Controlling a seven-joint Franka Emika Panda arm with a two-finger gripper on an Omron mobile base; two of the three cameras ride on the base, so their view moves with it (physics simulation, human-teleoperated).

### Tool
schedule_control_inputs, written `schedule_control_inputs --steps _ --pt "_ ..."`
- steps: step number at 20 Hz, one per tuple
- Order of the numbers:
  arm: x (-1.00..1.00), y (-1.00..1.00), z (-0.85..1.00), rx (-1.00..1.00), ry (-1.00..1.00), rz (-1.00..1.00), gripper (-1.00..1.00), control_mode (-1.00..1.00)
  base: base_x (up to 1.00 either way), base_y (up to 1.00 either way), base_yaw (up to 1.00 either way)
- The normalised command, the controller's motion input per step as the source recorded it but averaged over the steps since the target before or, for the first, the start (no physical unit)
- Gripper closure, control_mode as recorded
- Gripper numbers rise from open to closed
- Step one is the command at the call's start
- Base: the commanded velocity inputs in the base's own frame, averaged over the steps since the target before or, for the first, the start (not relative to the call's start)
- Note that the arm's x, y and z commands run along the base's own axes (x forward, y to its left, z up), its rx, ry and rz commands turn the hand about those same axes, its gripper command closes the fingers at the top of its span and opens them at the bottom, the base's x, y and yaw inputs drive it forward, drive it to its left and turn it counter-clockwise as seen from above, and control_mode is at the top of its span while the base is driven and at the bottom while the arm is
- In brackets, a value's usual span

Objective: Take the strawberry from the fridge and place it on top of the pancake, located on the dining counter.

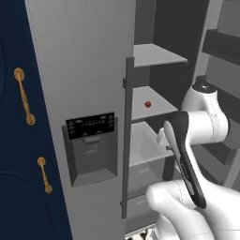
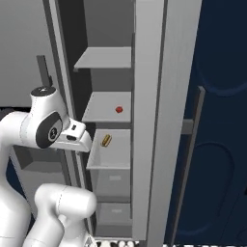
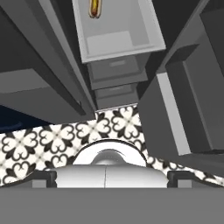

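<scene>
The fridge stands with its right compartment open. The strawberry, a tiny red berry, lies on the middle grey shelf and shows again as the strawberry from the right. My white hand hangs in front of the compartment, just below that shelf's level and to its left, pointing down toward the floor. My gripper is open, its dark fingertips wide apart with nothing between them. The pancake and the dining counter are out of view.
A white bin under the strawberry's shelf holds a hot-dog-like item. Drawers sit below it. The open door with its racks flanks my arm. Navy cabinets with gold handles stand left. Patterned floor tiles lie below.
</scene>
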Motion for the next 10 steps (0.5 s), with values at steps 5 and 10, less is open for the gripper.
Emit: schedule_control_inputs --steps 5,10 --pt "0.0 0.0 0.0 0.0 0.0 0.0 -1.0 1.0 0.46 -0.01 0.02" --pt "0.0 0.0 0.0 0.0 0.0 0.0 -1.0 1.0 0.43 0.0 0.02"
